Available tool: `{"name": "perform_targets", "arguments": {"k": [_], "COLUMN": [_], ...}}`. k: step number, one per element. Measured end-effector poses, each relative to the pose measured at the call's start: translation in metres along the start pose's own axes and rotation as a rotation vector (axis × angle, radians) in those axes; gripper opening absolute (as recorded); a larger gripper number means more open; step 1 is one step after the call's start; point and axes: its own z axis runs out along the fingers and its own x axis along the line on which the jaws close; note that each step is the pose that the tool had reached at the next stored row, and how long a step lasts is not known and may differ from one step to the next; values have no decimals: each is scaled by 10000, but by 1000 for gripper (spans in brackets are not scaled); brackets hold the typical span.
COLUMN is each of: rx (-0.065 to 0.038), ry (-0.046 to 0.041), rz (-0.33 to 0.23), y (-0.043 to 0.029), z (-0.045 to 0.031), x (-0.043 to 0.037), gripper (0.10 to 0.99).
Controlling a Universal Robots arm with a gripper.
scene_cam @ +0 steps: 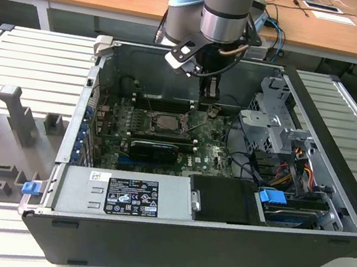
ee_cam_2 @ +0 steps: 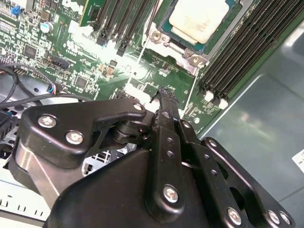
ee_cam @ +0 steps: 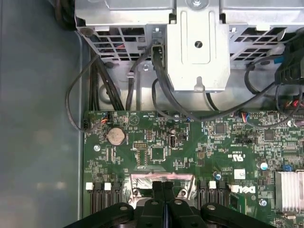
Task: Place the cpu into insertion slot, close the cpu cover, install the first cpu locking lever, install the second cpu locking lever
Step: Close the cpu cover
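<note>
The cpu shows its pale silvery top and lies flat in the insertion slot on the green motherboard. The dull-silver cpu cover lies around the chip as a frame, and one of its edges shows in the first wrist view. My gripper hangs just above the board, a little to the exterior view's right of the slot. Its black fingers are pressed together with nothing between them. In the first wrist view the fingertips stand over the cover's edge. I can make out the locking levers.
The open case has a power supply at the front and a metal drive cage with cables at the exterior view's right. A black expansion card lies in front of the slot. Long black memory slots flank it.
</note>
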Motion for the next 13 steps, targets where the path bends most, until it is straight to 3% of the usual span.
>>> {"name": "perform_targets", "arguments": {"k": [5, 9, 13], "rx": [7, 108, 138], "ry": [0, -1, -1], "rz": [1, 1, -8], "y": [69, 241, 344], "z": [5, 17, 55], "x": [1, 3, 3], "gripper": [106, 106, 106]}}
